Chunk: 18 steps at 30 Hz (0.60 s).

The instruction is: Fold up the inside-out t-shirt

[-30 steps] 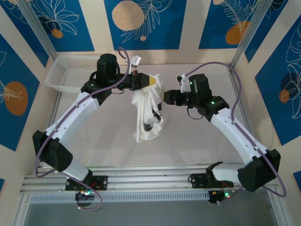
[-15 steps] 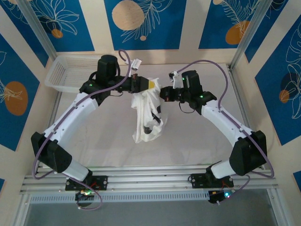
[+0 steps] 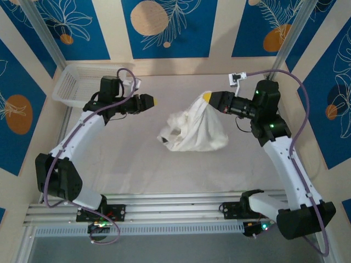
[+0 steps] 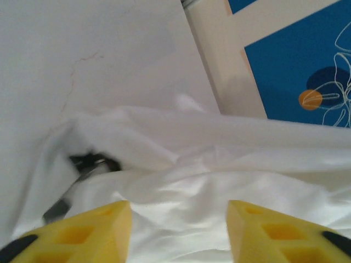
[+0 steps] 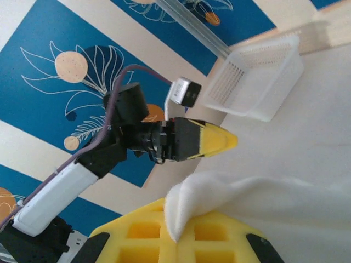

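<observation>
The white inside-out t-shirt [image 3: 193, 131] hangs bunched and wrinkled from my right gripper [image 3: 208, 97], its lower part hanging free above the table [image 3: 120, 159]. In the right wrist view the right gripper [image 5: 176, 233] is shut, a fold of the t-shirt [image 5: 263, 192] pinched between its yellow fingers. My left gripper [image 3: 150, 102] is to the left of the shirt, apart from it. In the left wrist view the left gripper [image 4: 179, 233] is open with nothing gripped, and the t-shirt [image 4: 219, 164] lies ahead with its small dark tag [image 4: 90, 161] showing.
A white mesh basket [image 3: 74, 83] stands at the table's far left corner, also seen as the basket [image 5: 258, 82] in the right wrist view. Blue patterned walls and metal posts ring the table. The left gripper [image 5: 216, 139] faces the right wrist camera.
The left gripper has let go of the shirt and drawn back to the left. The right gripper shut on the shirt's top and pulled it to the right.
</observation>
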Available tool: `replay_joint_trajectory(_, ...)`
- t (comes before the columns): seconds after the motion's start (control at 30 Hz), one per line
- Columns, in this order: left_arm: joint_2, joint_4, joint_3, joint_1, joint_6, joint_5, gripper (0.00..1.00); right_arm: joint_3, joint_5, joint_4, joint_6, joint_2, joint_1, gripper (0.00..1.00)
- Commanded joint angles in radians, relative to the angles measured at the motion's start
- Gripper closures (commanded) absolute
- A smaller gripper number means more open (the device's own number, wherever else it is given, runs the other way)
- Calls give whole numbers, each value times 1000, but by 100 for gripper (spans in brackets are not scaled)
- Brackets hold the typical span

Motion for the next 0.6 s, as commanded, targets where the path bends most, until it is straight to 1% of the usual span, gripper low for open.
replay_joint_trajectory(0.0,-97,-14,-11,-53,139,-93,46,-13,-59,21,46,37,-6,100)
replay_joint_trajectory(0.07,-115,4,-46,-119,179,-108,44,-9,-66,22,55,49,-6,100)
replay_joint_trajectory(0.13,-113,51,-69,-209,214,-103,42,-3,-70,15,50,56,-4,100)
replay_joint_trajectory(0.2,-90,68,-66,-308,251,-162,38,6,-77,-8,22,60,1,100)
replay_joint_trajectory(0.23,-69,69,-56,-337,250,-210,35,9,-83,-20,10,62,3,100)
replay_joint_trajectory(0.27,-36,68,-44,-354,233,-254,33,11,-94,-28,0,63,8,100)
replay_joint_trajectory(0.37,54,98,-18,-354,167,-329,27,10,-118,-33,-8,59,22,100)
replay_joint_trajectory(0.43,103,135,-1,-347,134,-354,20,16,-129,-53,-23,55,33,100)
replay_joint_trajectory(0.47,129,161,12,-340,117,-325,17,23,-131,-70,-35,52,38,100)
replay_joint_trajectory(0.5,158,197,25,-333,95,-259,14,26,-130,-85,-46,49,41,100)
replay_joint_trajectory(0.57,228,275,64,-329,45,-82,10,23,-127,-96,-51,44,44,100)
